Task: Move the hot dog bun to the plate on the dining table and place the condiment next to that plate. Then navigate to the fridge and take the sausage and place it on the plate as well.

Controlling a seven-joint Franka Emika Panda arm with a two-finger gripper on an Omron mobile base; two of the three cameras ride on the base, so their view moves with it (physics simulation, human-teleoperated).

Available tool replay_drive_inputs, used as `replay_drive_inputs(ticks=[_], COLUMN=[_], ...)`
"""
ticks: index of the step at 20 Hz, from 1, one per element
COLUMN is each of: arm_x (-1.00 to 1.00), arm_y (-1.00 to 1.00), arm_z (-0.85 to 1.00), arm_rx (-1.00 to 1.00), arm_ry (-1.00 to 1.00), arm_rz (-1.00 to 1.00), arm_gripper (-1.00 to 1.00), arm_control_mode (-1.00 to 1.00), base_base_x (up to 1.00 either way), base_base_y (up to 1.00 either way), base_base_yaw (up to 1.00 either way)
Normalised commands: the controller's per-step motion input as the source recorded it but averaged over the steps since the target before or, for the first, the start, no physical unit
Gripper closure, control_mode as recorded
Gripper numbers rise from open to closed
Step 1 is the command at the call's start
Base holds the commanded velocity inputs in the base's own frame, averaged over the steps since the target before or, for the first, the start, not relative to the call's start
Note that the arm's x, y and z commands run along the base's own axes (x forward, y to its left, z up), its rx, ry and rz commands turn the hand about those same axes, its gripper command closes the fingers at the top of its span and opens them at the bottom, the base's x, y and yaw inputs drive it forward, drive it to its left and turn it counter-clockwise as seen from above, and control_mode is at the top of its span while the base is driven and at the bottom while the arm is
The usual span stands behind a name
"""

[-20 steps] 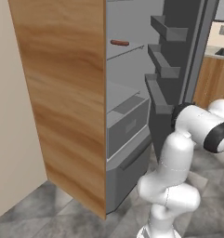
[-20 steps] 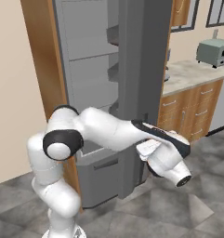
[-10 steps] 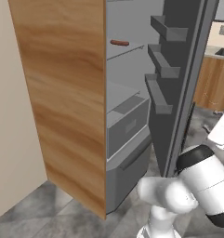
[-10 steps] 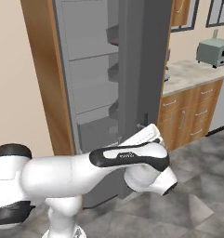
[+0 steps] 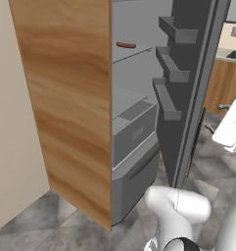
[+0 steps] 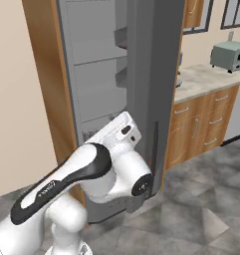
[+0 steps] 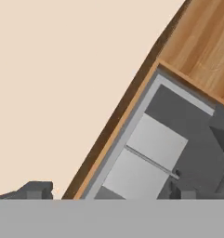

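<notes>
sausage [image 5: 126, 45] lies on an upper shelf inside the fridge [image 5: 70, 108], whose door stands open. the hand [image 7: 111, 193], well below that shelf and outside the fridge, has its fingers spread wide with nothing between them.

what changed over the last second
The arm swung: its elbow dropped low in the left base view, and the wrist rose in front of the fridge in the right base view. Gripper open, holding nothing. Sausage stayed on its shelf; fridge door stayed open.
</notes>
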Motion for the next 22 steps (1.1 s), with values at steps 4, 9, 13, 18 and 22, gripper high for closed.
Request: replay_drive_inputs(ticks=[4,9,13,18,22], arm_x=[-0.21,0.31,0.72,0.98,0.79], arm_y=[0.89,0.28,0.34,0.22,-0.02], arm_z=[0.64,0.00,-0.09,-0.14,-0.42], arm_rx=[-0.12,-0.17,-0.20,-0.22,-0.15], arm_ry=[0.51,0.76,0.72,0.50,0.44], arm_rz=[-0.39,-0.62,-0.55,-0.35,-0.23], arm_gripper=[-1.00,-1.00,-1.00,-1.00,-1.00], arm_control_mode=[-1.00,-1.00,-1.00,-1.00,-1.00], base_base_x=[0.00,0.00,0.00,0.00,0.00], base_base_y=[0.00,0.00,0.00,0.00,0.00], base_base_yaw=[0.00,0.00,0.00,0.00,0.00])
